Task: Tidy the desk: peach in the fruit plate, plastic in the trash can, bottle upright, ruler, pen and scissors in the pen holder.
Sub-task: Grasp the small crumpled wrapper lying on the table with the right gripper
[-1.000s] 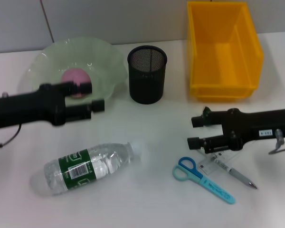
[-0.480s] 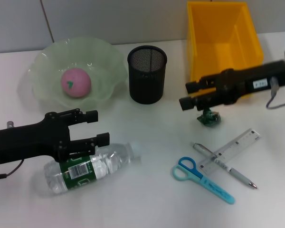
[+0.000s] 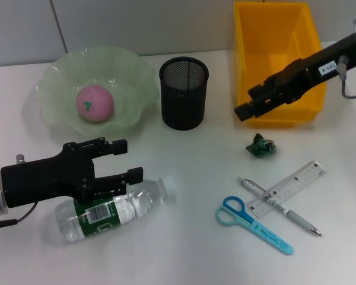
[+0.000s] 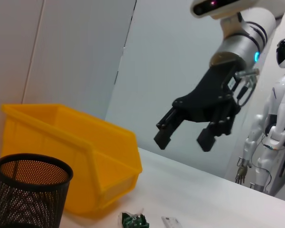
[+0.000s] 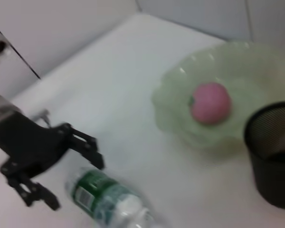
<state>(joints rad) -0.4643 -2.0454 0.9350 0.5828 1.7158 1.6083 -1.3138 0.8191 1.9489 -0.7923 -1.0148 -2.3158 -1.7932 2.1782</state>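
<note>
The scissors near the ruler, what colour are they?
Light blue, with one handle loop darker blue; the scissors show best in the head view.

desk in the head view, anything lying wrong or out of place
Yes. The bottle lies on its side under the open left gripper. A crumpled green scrap sits on the desk, not in the trash can. The ruler lies across the pen, beside the scissors.

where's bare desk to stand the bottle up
Bare desk lies between the pen holder and the bottle, and on toward the scissors. Near the ruler, pen and green plastic scrap it is crowded.
</note>
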